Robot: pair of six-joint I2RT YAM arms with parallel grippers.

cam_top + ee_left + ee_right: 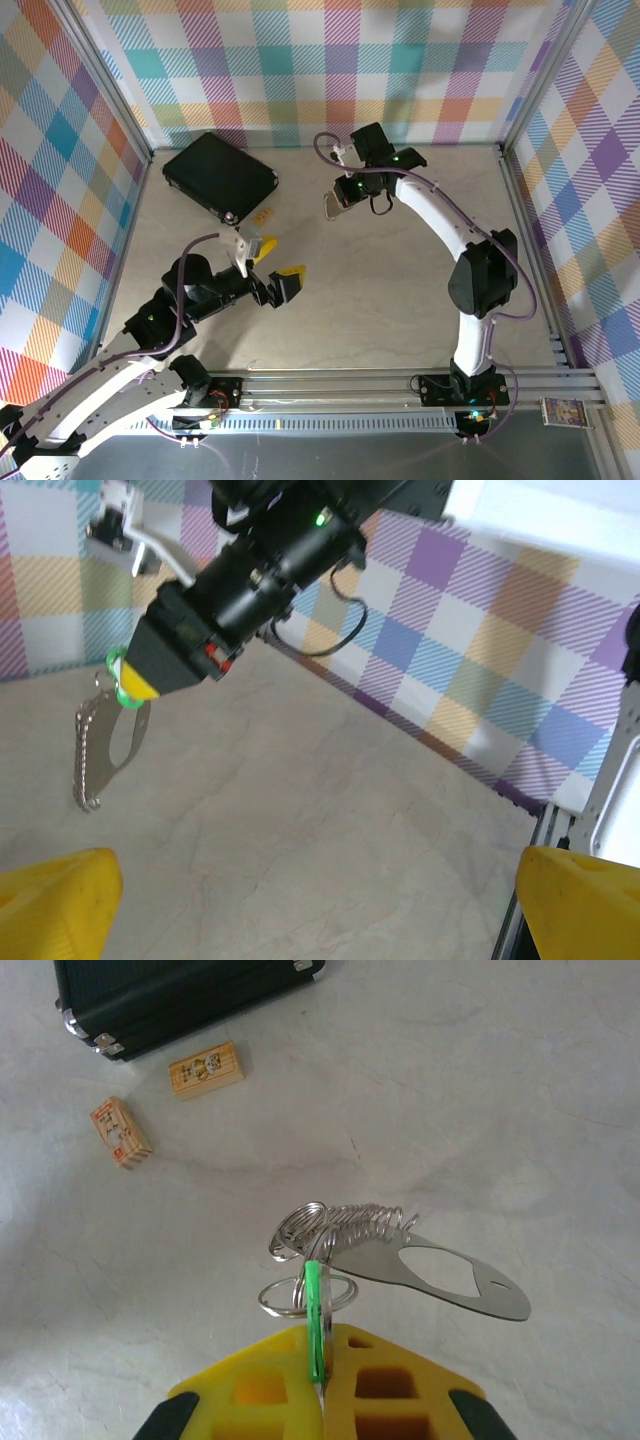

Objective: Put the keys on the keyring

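Seen from above, a pale stone-patterned surface (400, 300) sits between checked fabric walls. The right gripper (338, 200) hangs in the air at about twelve o'clock from the surface's centre. Its yellow jaws are pressed together on a thin green-edged key (314, 1310), seen edge-on, so its shape is hard to confirm.

From that key dangles a cluster of silver split keyrings (300, 1230). With it hang a short run of linked loops and a flat silver tag (450, 1280) with an oval cut-out (it resembles a bottle opener). The cluster appears to hang clear of the surface.

The left gripper (278, 262) is at about nine o'clock, its jaws spread wide and holding nothing. Its wrist camera faces the hanging cluster.

A black hard case (220, 177) lies at about ten o'clock. Two small wooden blocks (207, 1068) rest just beside its near corner.

The cluster is probably light and loose, so it would swing and twist at a touch. The metal is hard and likely slick, and the split rings are stiff and springy. The tag's broad flat face looks like the steadiest place to take hold. The thin wire loops would probably slip or roll between the jaws.
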